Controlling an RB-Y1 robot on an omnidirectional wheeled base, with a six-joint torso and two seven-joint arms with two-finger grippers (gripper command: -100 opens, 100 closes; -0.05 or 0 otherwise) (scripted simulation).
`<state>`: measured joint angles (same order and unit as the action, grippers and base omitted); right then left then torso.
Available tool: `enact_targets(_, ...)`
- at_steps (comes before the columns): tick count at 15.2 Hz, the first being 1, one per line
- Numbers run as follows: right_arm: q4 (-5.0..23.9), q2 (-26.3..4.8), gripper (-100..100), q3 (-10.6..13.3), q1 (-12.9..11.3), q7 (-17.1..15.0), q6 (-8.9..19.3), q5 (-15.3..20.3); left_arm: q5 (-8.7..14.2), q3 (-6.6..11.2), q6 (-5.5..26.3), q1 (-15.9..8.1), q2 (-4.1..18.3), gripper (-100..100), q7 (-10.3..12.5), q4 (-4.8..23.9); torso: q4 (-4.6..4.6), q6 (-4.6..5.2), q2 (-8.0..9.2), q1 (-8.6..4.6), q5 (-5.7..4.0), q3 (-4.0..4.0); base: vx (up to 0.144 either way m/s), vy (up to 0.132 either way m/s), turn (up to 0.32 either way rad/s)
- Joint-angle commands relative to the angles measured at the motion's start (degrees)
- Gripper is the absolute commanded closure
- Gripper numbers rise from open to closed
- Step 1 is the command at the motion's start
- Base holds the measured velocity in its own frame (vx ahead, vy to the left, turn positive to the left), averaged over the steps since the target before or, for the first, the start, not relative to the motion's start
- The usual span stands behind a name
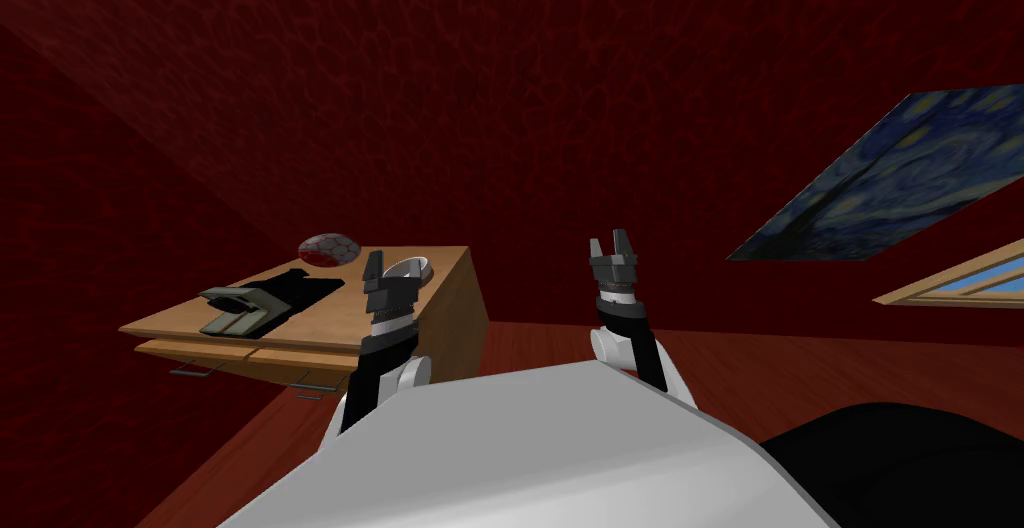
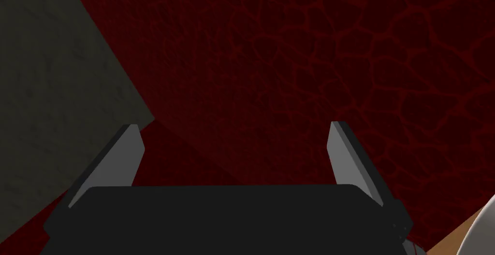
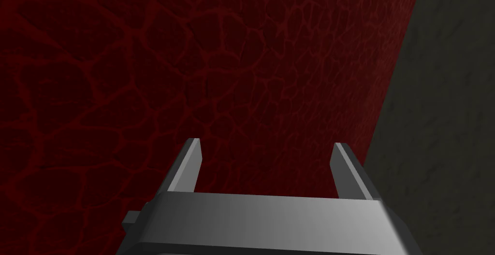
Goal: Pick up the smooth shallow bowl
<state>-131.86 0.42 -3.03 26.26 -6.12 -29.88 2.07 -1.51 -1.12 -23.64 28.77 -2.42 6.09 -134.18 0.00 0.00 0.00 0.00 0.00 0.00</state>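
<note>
A smooth white shallow bowl point(image 1: 414, 271) sits near the far right corner of a wooden desk point(image 1: 452, 292). My left gripper point(image 1: 381, 268) is raised just in front of the bowl and hides its left part. In the left wrist view that gripper point(image 2: 235, 143) is open with nothing between its fingers; the bowl's white rim point(image 2: 485, 230) curves in beside the right finger, over a strip of desk wood point(image 2: 452, 241). My right gripper point(image 1: 612, 243) is held up to the right of the desk, open point(image 3: 267, 162) and holding nothing.
A dark red veined dome point(image 1: 328, 249) rests at the desk's far edge. A grey stapler-like object point(image 1: 234, 310) lies on a black patch point(image 1: 297, 290). Drawers with handles point(image 1: 196, 372) front the desk. Red walls rise behind it; a painting point(image 1: 890, 182) hangs at right.
</note>
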Motion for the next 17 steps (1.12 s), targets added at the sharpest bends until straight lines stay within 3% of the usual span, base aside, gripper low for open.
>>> enact_targets(1,0.00,0.00,0,0.00,0.00,0.00,0.00,0.00,0.59,0.24,0.78,-0.27,2.86,-100,0.37,0.06,0.00,0.00,0.00,0.00,0.00,0.00,0.000,0.000,0.000)
enact_targets(2,0.00,0.00,0,0.00,0.00,0.00,0.00,0.00,0.59,0.24,0.78,-0.27,3.20,-100,0.37,0.06,0.00,0.00,0.00,0.00,0.00,0.00,-0.002,-0.008,0.008)
enact_targets(10,0.00,0.00,0,0.00,0.00,0.00,0.00,0.00,4.16,1.71,5.65,-1.87,12.68,-100,2.54,0.51,0.00,0.00,-0.01,-0.05,-0.01,-0.01,0.000,-0.017,0.011)
enact_targets(13,0.00,0.00,0,0.00,0.00,0.00,0.00,0.00,7.03,2.88,9.51,-3.12,16.63,-100,4.26,0.92,-0.01,0.00,-0.02,-0.07,-0.02,-0.01,0.004,-0.023,0.017)
enact_targets(14,0.00,0.00,0,0.00,0.00,0.00,0.00,0.00,7.03,2.88,9.60,-3.12,17.57,-100,4.26,0.92,-0.01,0.00,-0.03,-0.07,-0.02,-0.02,0.008,-0.024,0.017)
enact_targets(15,0.00,0.00,0,0.00,0.00,0.00,0.00,0.00,8.71,3.57,11.47,-3.83,19.08,-100,5.26,1.17,-0.01,0.00,-0.04,-0.07,-0.02,-0.02,0.010,-0.025,0.021)
enact_targets(16,0.00,0.00,0,0.00,0.00,0.00,0.00,0.00,8.71,3.57,11.93,-3.83,20.03,-100,5.26,1.17,-0.01,0.00,-0.05,-0.08,-0.02,-0.03,0.009,-0.025,0.016)
enact_targets(17,0.00,0.00,0,0.00,0.00,0.00,0.00,0.00,10.54,4.32,13.49,-4.60,21.45,-100,6.33,1.45,-0.01,0.00,-0.05,-0.08,-0.02,-0.03,0.009,-0.028,0.025)
